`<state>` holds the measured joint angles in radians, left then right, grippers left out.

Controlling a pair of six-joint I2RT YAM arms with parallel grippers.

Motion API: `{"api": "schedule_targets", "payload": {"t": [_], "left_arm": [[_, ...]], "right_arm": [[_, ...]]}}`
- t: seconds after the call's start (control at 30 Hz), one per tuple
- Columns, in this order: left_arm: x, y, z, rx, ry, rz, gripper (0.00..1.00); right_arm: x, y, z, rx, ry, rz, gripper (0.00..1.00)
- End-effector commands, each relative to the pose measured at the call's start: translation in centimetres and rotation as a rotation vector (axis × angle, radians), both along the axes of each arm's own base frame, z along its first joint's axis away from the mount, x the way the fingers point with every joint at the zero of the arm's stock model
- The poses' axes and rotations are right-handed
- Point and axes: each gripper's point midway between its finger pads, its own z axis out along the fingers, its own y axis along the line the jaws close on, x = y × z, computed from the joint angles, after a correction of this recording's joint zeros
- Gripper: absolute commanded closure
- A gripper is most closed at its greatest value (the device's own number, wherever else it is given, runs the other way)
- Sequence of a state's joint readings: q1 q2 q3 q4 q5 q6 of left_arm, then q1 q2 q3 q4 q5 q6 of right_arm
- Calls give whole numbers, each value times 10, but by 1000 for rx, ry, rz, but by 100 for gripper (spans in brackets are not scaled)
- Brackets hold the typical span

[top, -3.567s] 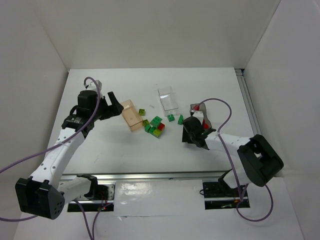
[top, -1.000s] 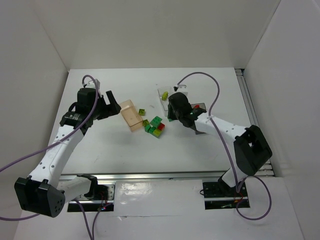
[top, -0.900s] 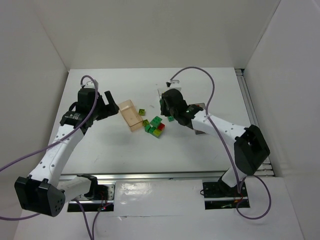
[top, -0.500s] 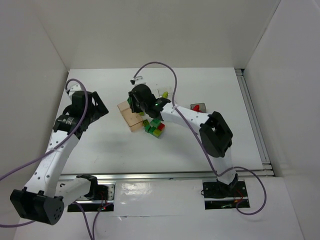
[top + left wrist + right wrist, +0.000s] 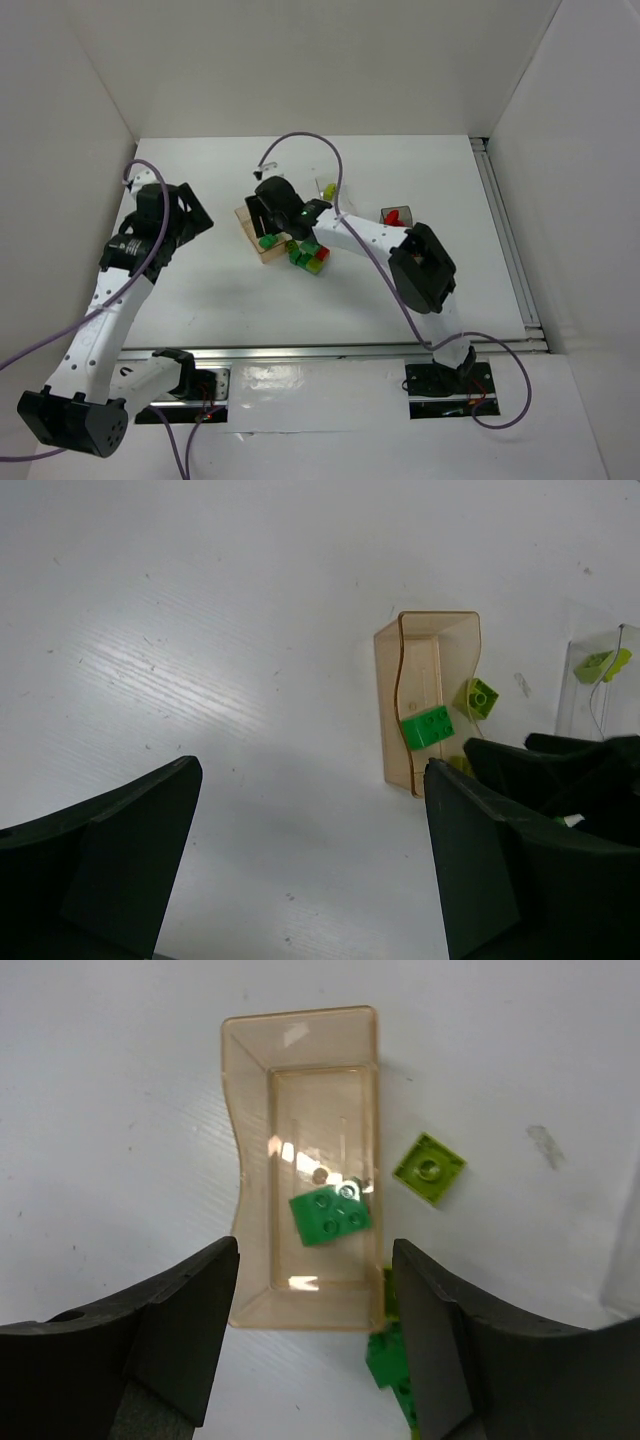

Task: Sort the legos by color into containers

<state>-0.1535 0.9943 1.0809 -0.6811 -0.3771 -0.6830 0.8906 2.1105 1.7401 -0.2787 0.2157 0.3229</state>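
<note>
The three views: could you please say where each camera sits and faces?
Top external: above and behind the bases, looking down on the table; both arms show.
Left wrist: on the left gripper, angled down at the peach tray; its fingers show.
Right wrist: on the right gripper, looking down into that tray; fingers show.
Both wrist views share the green brick in that tray.

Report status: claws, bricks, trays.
Right claw open over peach tray, green brick inside. Left claw open, empty. Loose bricks beside tray, nothing blocking.
</note>
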Motion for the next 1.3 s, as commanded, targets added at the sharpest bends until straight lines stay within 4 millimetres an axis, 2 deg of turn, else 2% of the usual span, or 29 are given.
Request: {"api": "schedule_targets", "payload": {"t": [0.0,0.03,0.07,0.1,0.13,0.17,0.2,0.23,0.27,0.3,0.33,0.37,0.4,0.43,0.47,0.5,0.57,0.6,0.73,0.77,0.8,0.87,0.93,1.0,1.2,1.23,1.27], "left_arm": [[4,-4,9,-4,-22,-34,0],[7,-5,9,-4,-24,-34,0],[6,-10,8,-8,-17,-72,0],[9,-14,7,-14,-27,-96,0],[11,-18,9,-18,-34,-124,0],[13,-32,8,-25,-30,-227,0],[15,-41,6,-35,-36,-284,2],[15,-49,5,-47,-45,-339,3],[17,-70,14,-91,-85,-459,6],[17,-81,12,-86,-90,-535,6],[15,-96,6,-104,-68,-604,6],[15,-108,7,-111,-69,-658,7],[14,-120,5,-127,-57,-715,7],[16,-124,5,-118,-45,-736,9],[17,-133,-5,-123,-8,-759,9],[19,-126,-8,-116,5,-704,9],[21,-126,-12,-111,16,-688,8],[24,-123,-10,-105,6,-664,7],[25,-116,-5,-86,-13,-625,6],[23,-114,-11,-82,7,-616,6],[24,-112,-11,-76,7,-608,5],[23,-110,-13,-74,7,-590,5],[22,-107,-14,-66,17,-578,5],[23,-105,-15,-61,17,-571,5],[23,-104,-12,-55,17,-563,5],[23,-104,-12,-55,16,-563,5],[23,-104,-12,-55,16,-563,5]], "right_arm": [[-2,-32,88,81,-163,-94,30],[-5,-51,76,59,-146,-123,30],[-7,-69,100,97,-171,-156,30],[-16,-88,103,85,-184,-183,30],[-16,-102,103,84,-184,-221,30],[-22,-112,100,72,-176,-244,30],[-28,-124,94,48,-163,-265,30],[-32,-143,76,10,-134,-296,29],[-36,-157,84,36,-134,-334,29],[-43,-164,80,34,-121,-341,27],[-48,-181,62,1,-91,-365,25],[-46,-197,67,19,-97,-403,25],[-46,-206,60,20,-79,-419,25],[-47,-212,49,20,-43,-411,25],[-47,-220,42,19,-21,-417,25],[-41,-232,34,15,4,-440,25],[-39,-228,22,14,48,-393,25],[-35,-227,8,-25,72,-369,25],[-24,-217,-25,-92,118,-301,20],[-18,-218,-27,-91,118,-310,20],[-16,-217,-39,-115,127,-300,20],[-5,-212,-40,-89,110,-273,20],[2,-214,-52,-102,114,-275,20],[12,-210,-50,-80,88,-268,21],[30,-204,-70,-72,101,-256,23],[36,-201,-67,-65,92,-256,24],[37,-200,-76,-83,103,-250,24]]}}
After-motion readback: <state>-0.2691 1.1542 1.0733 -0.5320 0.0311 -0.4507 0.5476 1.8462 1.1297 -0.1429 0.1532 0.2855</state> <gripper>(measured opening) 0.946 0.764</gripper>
